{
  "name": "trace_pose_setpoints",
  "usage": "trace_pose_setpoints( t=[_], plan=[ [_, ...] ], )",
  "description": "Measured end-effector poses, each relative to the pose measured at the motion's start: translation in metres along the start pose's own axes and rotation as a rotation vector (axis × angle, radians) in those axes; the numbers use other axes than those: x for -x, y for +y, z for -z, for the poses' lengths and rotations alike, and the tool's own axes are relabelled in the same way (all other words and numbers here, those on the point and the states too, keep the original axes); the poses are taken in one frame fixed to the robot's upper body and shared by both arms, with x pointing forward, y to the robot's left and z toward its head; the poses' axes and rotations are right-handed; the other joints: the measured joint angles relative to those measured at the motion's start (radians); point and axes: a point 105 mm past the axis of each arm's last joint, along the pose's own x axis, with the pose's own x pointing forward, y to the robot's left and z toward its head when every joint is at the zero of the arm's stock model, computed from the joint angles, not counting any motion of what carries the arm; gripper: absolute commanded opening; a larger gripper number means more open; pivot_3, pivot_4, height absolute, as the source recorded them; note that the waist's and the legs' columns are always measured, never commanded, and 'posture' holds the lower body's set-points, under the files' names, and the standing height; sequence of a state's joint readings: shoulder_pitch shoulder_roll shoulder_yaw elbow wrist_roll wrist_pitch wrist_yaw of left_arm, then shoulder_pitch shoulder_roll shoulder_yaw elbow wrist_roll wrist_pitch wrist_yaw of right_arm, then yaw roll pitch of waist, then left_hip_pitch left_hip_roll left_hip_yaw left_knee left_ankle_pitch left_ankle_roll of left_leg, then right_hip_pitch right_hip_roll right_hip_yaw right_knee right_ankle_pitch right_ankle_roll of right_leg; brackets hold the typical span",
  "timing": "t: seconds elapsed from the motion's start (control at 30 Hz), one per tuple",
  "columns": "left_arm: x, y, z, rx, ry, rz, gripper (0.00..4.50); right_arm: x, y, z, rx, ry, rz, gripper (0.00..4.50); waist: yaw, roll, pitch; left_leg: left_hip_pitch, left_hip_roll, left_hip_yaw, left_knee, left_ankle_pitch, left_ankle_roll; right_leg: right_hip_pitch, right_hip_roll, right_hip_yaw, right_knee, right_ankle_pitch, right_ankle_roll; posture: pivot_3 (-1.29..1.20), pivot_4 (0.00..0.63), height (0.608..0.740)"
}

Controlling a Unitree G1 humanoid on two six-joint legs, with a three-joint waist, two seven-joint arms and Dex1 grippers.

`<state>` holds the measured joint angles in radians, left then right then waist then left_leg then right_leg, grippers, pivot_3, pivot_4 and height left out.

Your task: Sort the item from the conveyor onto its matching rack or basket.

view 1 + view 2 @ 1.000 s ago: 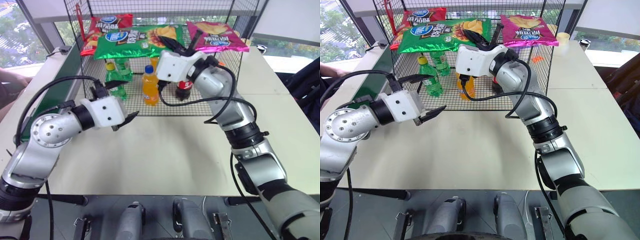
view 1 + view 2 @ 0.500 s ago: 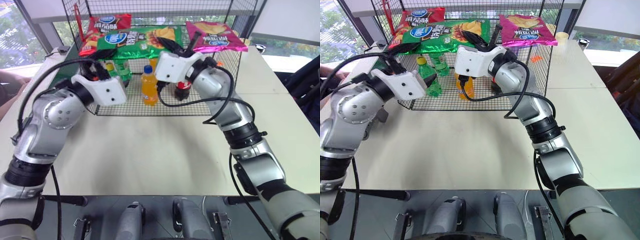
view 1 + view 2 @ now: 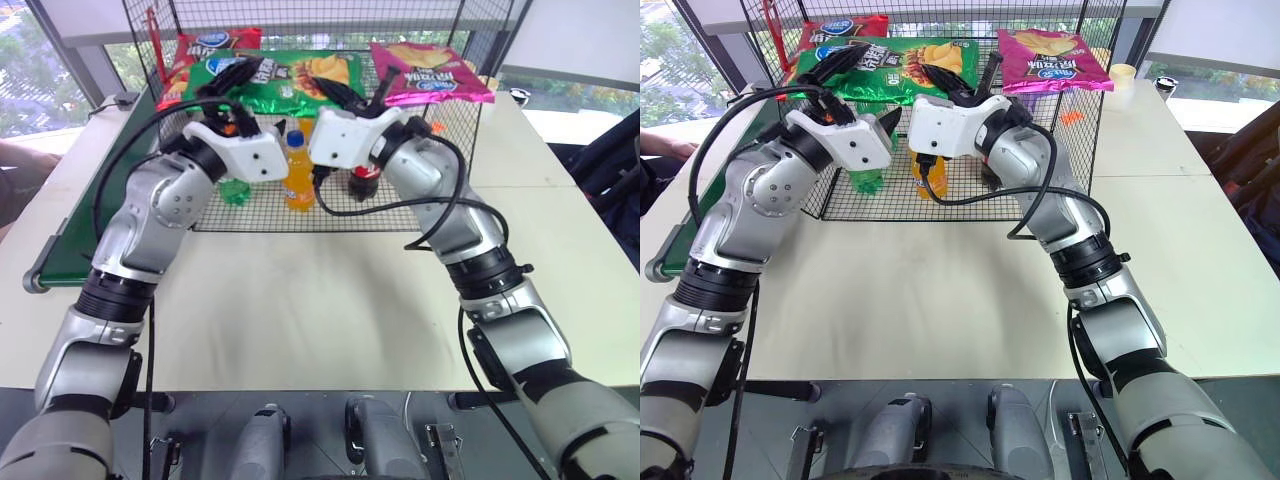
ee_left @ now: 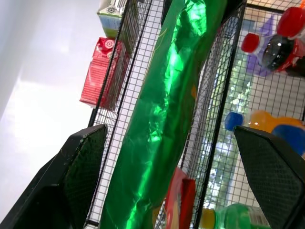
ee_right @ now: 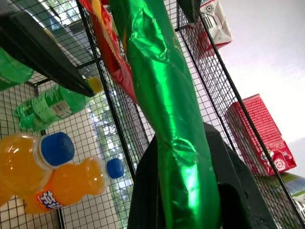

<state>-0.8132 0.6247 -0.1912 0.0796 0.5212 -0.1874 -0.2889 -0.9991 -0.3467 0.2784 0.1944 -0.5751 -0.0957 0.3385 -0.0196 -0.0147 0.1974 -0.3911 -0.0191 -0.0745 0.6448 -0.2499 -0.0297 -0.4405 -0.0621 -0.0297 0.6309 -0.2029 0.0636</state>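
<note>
the green chip bag (image 5: 171, 124) is gleaming like crinkled foil, glossy and creased, as are the red chip bag (image 3: 205, 48) and pink chip bag (image 3: 428, 72). the cage (image 3: 440, 190) is showing thin black matt wire. the orange bottle (image 3: 297, 172) is looking like smooth clear plastic. the table (image 3: 330, 300) is lying pale and matt. the conveyor (image 3: 85, 215) belt is appearing dull green.

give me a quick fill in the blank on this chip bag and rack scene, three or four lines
1. The right pincer is shut on the ______ chip bag.
2. On top of the black wire rack, the bag at the robot's right end is ______.
3. The bottle with the blue cap inside the rack holds ______ drink.
4. The left pincer has its fingers ______, on either side of the green bag.

Missing words: green; pink; orange; open
</note>
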Motion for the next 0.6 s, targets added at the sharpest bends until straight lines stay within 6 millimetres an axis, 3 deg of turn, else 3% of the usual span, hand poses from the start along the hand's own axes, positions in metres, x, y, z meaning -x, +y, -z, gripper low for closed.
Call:
trace_pose_setpoints(
  t=[0.23, 0.5, 0.57, 0.6],
  plan=[
    [0.000, -0.004, 0.000, 0.001, -0.003, 0.034, 0.09, 0.000, 0.003, -0.001, 0.003, -0.002, -0.010, 0.00, 0.002, 0.000, 0.000, 0.000, 0.000, 0.000, 0.000, 0.000, 0.000, 0.000, 0.000, 0.000, 0.000, 0.000, 0.000, 0.00, 0.150, 0.740],
    [0.004, -0.001, 0.003, 0.011, -0.004, 0.034, 0.03, 0.000, 0.004, -0.005, -0.006, -0.028, -0.014, 0.00, 0.001, 0.000, 0.000, 0.000, 0.000, 0.000, 0.000, 0.000, 0.000, 0.000, 0.000, 0.000, 0.000, 0.000, 0.000, 0.00, 0.150, 0.740],
    [0.007, 0.005, 0.004, 0.009, -0.013, 0.023, 0.00, 0.000, 0.005, -0.010, -0.033, -0.060, -0.030, 0.95, 0.000, 0.000, 0.000, 0.000, 0.000, 0.000, 0.000, 0.000, 0.000, 0.000, 0.000, 0.000, 0.000, 0.000, 0.000, 0.00, 0.150, 0.740],
    [0.009, 0.009, 0.007, 0.003, -0.011, 0.018, 0.00, 0.001, 0.004, -0.013, -0.055, -0.085, -0.037, 1.18, 0.000, 0.000, 0.000, 0.000, 0.000, 0.000, 0.000, 0.000, 0.000, 0.000, 0.000, 0.000, 0.000, 0.000, 0.000, 0.00, 0.150, 0.740]
  ],
)
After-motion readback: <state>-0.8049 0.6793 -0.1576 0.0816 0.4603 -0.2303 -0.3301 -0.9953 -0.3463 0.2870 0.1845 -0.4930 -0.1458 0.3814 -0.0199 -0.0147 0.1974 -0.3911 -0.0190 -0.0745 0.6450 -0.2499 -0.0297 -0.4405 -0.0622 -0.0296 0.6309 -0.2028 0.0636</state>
